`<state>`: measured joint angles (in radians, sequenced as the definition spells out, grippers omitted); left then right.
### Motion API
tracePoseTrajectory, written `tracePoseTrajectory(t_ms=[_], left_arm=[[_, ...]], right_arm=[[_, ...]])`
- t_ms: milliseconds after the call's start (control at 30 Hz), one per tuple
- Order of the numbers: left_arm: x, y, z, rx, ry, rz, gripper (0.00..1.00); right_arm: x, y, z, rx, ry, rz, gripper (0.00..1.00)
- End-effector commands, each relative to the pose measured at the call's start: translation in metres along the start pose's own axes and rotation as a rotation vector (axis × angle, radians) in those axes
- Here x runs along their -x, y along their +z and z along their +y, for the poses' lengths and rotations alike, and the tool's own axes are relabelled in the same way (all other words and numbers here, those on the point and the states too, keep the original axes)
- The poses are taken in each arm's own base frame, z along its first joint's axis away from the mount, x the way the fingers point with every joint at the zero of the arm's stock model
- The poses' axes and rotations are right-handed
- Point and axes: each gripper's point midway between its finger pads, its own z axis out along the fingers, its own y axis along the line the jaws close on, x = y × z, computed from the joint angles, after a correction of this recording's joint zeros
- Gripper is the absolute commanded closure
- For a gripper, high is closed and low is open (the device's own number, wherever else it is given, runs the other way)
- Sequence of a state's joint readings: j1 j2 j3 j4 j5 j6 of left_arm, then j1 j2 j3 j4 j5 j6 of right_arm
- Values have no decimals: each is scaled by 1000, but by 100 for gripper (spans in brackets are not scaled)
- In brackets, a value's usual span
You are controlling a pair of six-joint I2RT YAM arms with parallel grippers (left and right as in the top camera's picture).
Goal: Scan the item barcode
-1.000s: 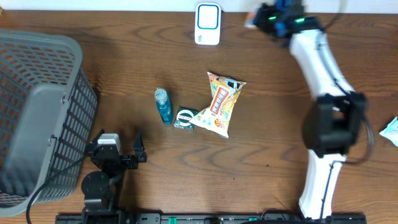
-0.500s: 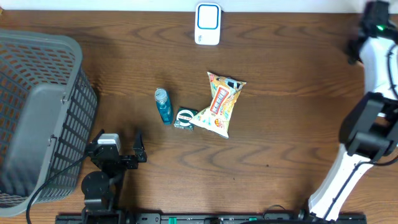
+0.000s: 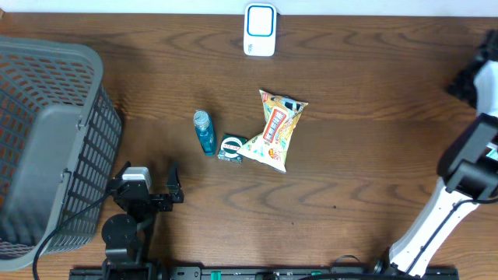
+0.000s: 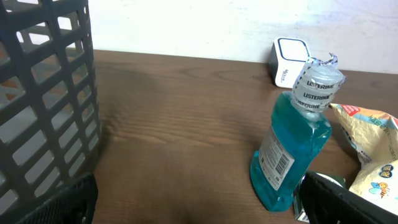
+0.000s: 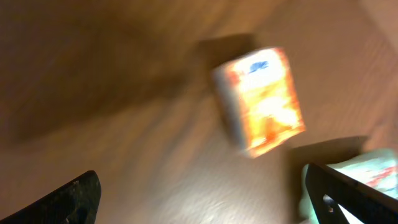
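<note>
The mouthwash bottle point(image 4: 292, 146), left of centre overhead, looks rigid, slick and liquid-heavy, best pinched across its body clear of the barcode point(image 4: 282, 163); both arms' jaws gape empty.

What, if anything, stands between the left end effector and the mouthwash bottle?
Nothing visible: only bare table lies between the open left end effector and the mouthwash bottle. The basket stands off to the side.
</note>
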<state>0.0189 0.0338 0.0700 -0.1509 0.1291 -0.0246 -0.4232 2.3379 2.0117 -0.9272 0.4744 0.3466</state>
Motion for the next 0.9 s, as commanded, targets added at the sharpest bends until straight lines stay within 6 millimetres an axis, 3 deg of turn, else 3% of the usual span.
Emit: tracePoseTrajectory(t_ms=[0, 100, 200, 300, 400, 467, 667, 867], left_arm=[[-13, 1, 0, -5, 9, 39, 0], [-13, 1, 0, -5, 9, 39, 0], [-13, 1, 0, -4, 9, 39, 0], [-13, 1, 0, -5, 9, 39, 0], [-13, 1, 0, -5, 9, 39, 0], [-13, 1, 0, -5, 9, 39, 0], [-13, 1, 0, -5, 9, 39, 0], [-13, 1, 0, -5, 9, 39, 0]], right_arm=[[1, -66, 46, 133, 19, -65, 1], [-18, -110, 83, 214, -19, -71, 1], [-55, -161, 130, 369, -85, -23, 1], [-118, -219, 194, 671, -267, 120, 1], [-197, -277, 233, 941, -609, 243, 1], [-234, -296, 240, 962, -737, 269, 1], [-304, -315, 240, 740, -677, 325, 1], [-333, -328, 251, 572, -637, 95, 1]])
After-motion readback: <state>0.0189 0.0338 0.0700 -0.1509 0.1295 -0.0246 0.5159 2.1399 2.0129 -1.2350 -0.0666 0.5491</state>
